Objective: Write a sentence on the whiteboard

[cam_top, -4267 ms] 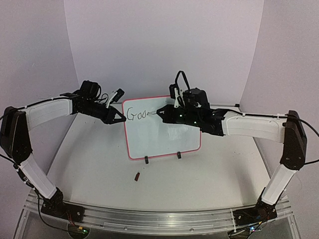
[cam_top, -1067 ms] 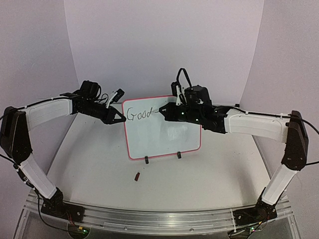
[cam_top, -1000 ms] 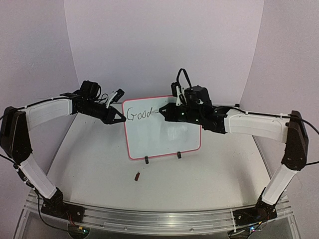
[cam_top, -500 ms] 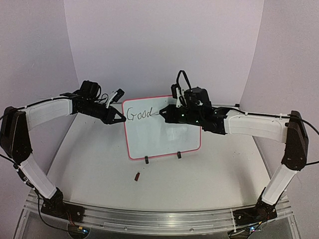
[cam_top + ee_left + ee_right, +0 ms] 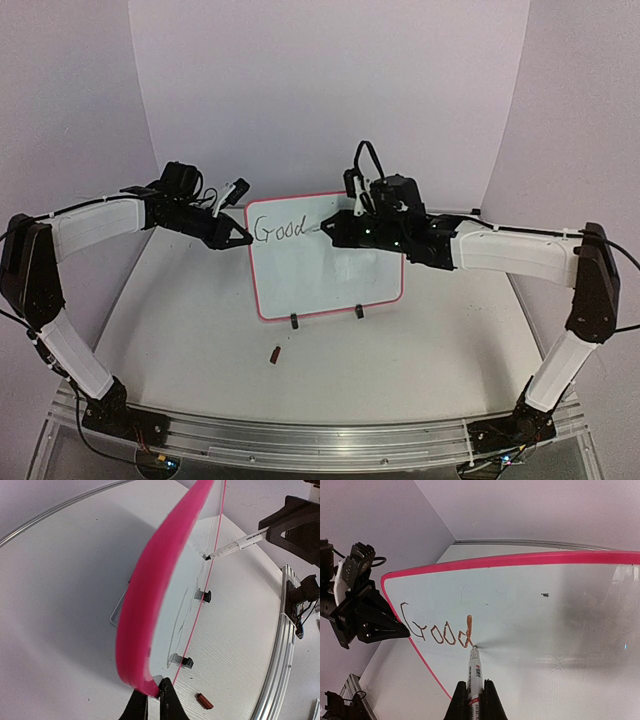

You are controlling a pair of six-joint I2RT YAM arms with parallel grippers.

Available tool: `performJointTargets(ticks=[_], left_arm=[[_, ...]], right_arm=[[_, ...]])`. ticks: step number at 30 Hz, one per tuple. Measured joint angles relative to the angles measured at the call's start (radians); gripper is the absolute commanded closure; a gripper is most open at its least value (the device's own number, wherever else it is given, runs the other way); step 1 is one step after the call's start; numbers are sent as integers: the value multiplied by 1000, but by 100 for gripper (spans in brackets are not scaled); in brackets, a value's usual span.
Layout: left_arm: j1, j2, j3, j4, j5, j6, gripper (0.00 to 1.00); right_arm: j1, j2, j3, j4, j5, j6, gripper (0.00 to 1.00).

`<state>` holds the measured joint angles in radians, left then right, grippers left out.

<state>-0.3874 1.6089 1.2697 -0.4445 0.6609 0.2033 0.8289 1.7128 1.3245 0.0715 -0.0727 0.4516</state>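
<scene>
Pink-framed whiteboard (image 5: 320, 275) upright, long axis sideways

A white counter (image 5: 200, 330) stands inside a three-sided backdrop: a pale back wall (image 5: 330, 90), a left panel (image 5: 60, 100) and a right panel (image 5: 585, 110), all tinted lilac. Soft, even light falls throughout. A metal rail (image 5: 320, 435) runs along the counter's near edge.

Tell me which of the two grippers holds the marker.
The right gripper holds the marker, its tip on the whiteboard. The left gripper only pinches that board's pink frame.
</scene>
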Motion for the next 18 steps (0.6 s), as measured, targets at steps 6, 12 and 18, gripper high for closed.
performJointTargets(ticks=[6,12,18], left_arm=[[0,0,0,-1,0,6,100],[0,0,0,-2,0,6,100],[0,0,0,-2,0,6,100]], right_arm=[[-2,-77,-47,-9,-19,-13,100],[-14,-219,-102,-16,-22,-25,100],[-80,-268,-136,-13,-49,-24,100]])
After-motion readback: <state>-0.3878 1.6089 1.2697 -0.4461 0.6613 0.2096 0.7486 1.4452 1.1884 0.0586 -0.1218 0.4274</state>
